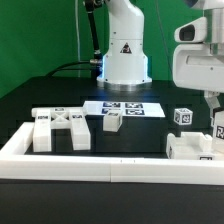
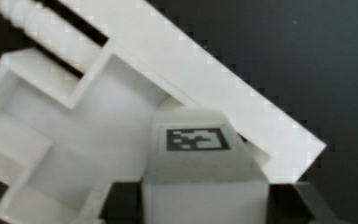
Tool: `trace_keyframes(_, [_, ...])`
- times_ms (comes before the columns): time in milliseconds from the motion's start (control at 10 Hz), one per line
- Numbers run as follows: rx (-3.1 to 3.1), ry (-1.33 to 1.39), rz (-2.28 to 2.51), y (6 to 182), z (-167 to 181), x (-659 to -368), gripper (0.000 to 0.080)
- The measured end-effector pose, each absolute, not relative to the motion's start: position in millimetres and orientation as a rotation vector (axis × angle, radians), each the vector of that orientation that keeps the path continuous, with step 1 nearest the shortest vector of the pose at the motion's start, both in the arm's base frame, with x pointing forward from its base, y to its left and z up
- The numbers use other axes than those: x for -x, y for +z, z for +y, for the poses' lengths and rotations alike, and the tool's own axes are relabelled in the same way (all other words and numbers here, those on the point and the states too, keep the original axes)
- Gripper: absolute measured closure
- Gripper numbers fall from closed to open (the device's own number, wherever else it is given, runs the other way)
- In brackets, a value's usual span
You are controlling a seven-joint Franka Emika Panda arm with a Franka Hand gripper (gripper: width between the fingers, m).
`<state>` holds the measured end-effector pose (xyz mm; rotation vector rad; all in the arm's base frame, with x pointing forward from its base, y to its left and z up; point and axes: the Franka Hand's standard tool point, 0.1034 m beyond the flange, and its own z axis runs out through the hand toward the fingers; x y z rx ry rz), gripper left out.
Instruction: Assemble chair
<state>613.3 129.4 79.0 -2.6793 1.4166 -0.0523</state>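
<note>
- The exterior view sits low at the front of the table [image 1: 60, 95], just behind the white border rail [image 1: 100, 165]. It faces level across the marker board [image 1: 125, 107] towards the robot base [image 1: 124, 55].
- The wrist view looks steeply down from very close. A tagged block [image 2: 197, 140] over a framed white part [image 2: 60, 110] fills it.
- Both views share only that spot, at the exterior view's right edge.

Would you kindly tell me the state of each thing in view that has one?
gripper: shut on the tagged block, over the recessed panel.
cross-braced piece: lying loose on the table.
small block: loose, at the marker board's edge.
tagged cube: loose, standing alone.
</note>
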Motion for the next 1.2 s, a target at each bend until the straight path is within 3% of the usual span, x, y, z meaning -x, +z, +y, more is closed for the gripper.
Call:
trace_keyframes(300, [2.588,-0.04,1.563,79.0,129.4,-613.5,0.0509])
trace_keyframes(400, [2.606,-0.041,1.534,78.9,129.7,-613.4,0.0429])
trace_keyframes(500, [2.641,-0.044,1.476,79.1,129.3,-613.5,0.029])
trace_keyframes(600, [2.673,-0.037,1.426,79.6,128.9,-613.4,0.029])
trace_keyframes(700, [2.704,-0.019,1.384,80.5,131.3,-612.2,0.018])
trace_keyframes(1200, [2.992,-0.062,0.588,80.9,130.4,-612.9,0.0151])
